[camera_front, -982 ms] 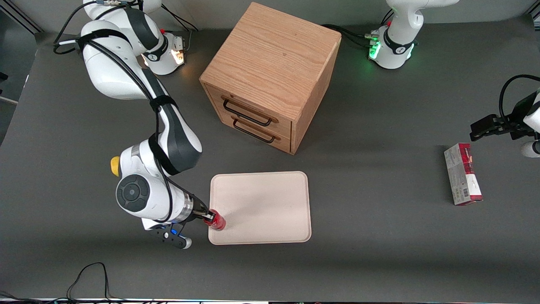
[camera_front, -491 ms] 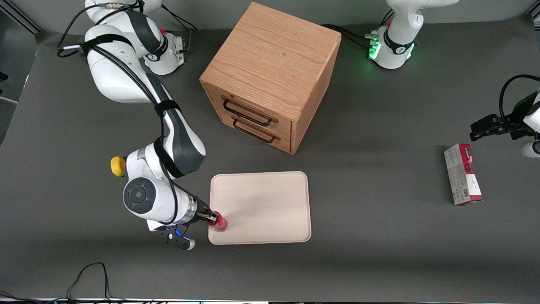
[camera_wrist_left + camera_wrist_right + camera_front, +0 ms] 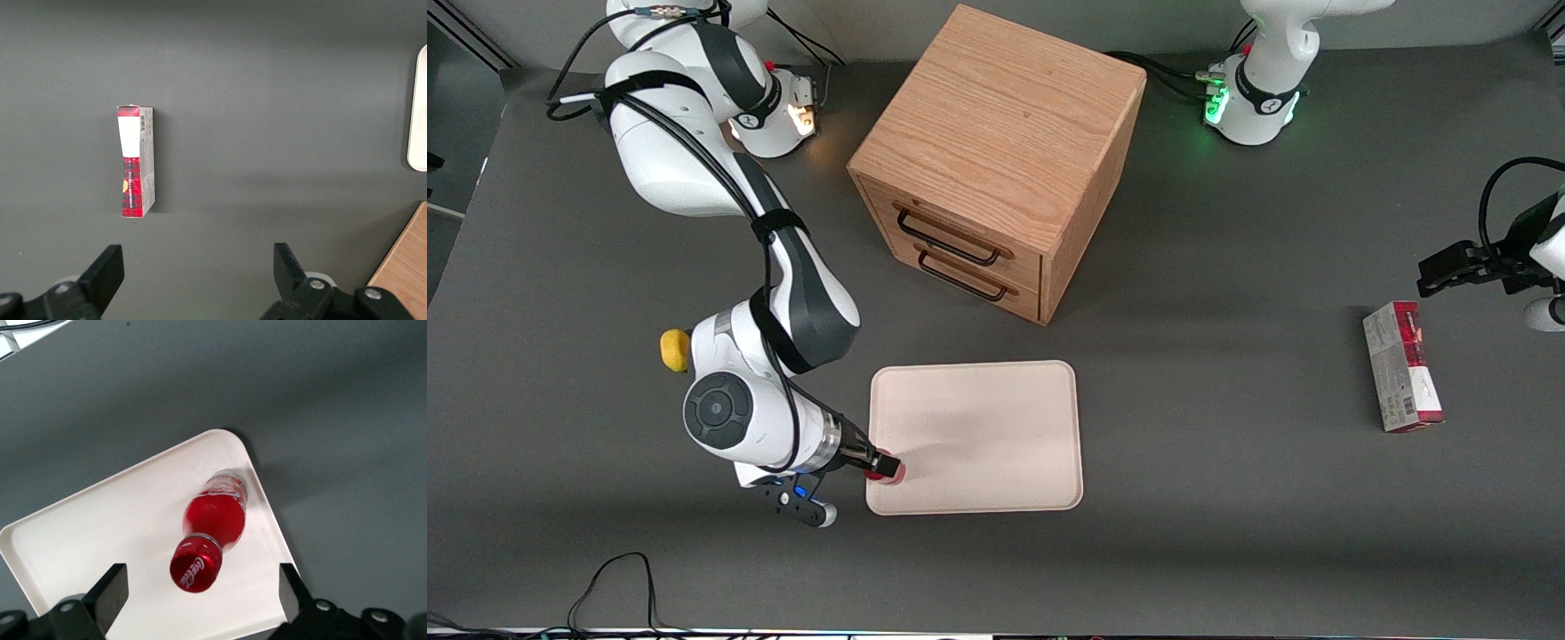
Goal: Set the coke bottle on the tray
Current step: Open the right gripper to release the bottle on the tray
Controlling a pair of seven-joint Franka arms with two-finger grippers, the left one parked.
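The coke bottle [image 3: 215,517], small and red with a red cap, stands upright on the cream-white tray [image 3: 107,533], close to the tray's corner nearest the front camera at the working arm's end. My right gripper [image 3: 200,592] is open, directly above the bottle, with one black finger on each side of the cap and clear of it. In the front view the gripper [image 3: 882,465] hides most of the bottle [image 3: 893,476] at the tray's [image 3: 996,436] edge.
A wooden two-drawer cabinet [image 3: 996,160] stands farther from the front camera than the tray. A yellow object [image 3: 673,349] lies beside my arm. A red-and-grey carton [image 3: 1402,366] lies toward the parked arm's end and also shows in the left wrist view [image 3: 137,162].
The gripper was shut on the bottle before; now its fingers are apart and the bottle stands free on the tray. The arm has barely shifted.
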